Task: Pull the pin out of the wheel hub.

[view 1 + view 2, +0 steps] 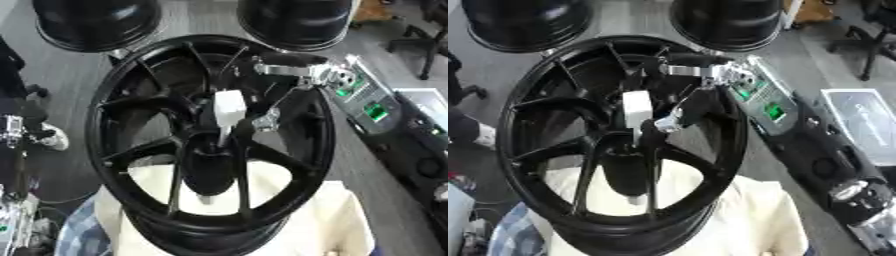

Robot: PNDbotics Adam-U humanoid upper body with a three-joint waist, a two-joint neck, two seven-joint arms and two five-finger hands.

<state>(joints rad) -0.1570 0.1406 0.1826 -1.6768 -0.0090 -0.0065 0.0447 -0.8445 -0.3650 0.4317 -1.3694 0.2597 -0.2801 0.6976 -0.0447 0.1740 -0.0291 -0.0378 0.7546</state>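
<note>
One hand, the right hand (pixel 254 122), reaches in from the upper right with its fingers spread open beside the white pin (pixel 229 107), which stands at the centre of the black wheel hub (pixel 140 65), its top above the fingers. To do this well, I would pull straight along the pin's axis, without tilting it against the spokes.

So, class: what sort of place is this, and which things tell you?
Probably a workshop or test lab. A black wheel stands on a cloth-covered stand, two more dark wheels sit behind on grey floor, and an office chair stands far right.
</note>
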